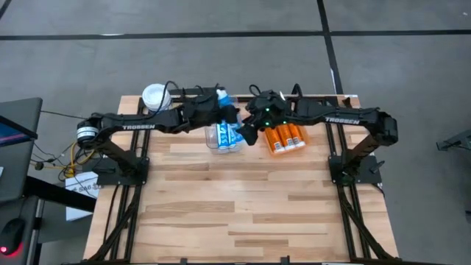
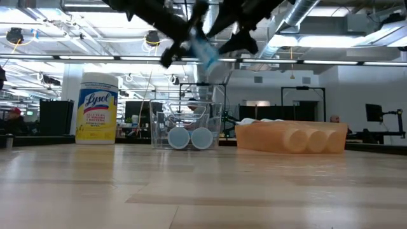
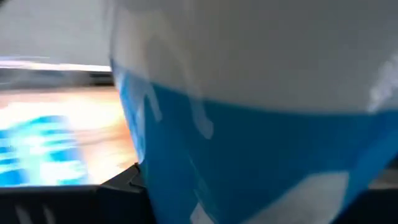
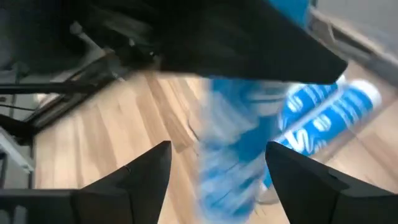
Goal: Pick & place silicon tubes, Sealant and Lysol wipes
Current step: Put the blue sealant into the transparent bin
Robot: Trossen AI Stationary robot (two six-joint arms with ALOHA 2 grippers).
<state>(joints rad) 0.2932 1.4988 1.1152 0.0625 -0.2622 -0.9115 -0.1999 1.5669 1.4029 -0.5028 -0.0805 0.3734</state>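
Observation:
My left gripper [image 1: 219, 104] is shut on a blue and white tube [image 2: 204, 49], high above the clear bin [image 2: 187, 124]. The tube fills the left wrist view [image 3: 261, 124]. The bin holds two more blue tubes [image 1: 225, 137], lying with their round ends [image 2: 189, 137] toward the near side. My right gripper [image 4: 217, 168] is open, just right of the bin in the high view [image 1: 250, 131]. Its fingers stand on either side of the held tube [image 4: 233, 155] without plainly touching it. The Lysol wipes canister [image 2: 96, 108] stands upright at the far left. My left gripper holds the blue and white tube by its upper part [image 2: 196, 39]. The tube hangs tilted below the fingers, clear of the bin and the table. The fingers themselves are hidden: the tube fills the wrist view and the arms crowd the other views.
Three orange tubes [image 1: 285, 138] lie side by side in an orange tray [image 2: 292, 137] right of the bin. Both arms meet over the table's far middle. The bare wooden table [image 1: 243, 206] stretches toward the near edge.

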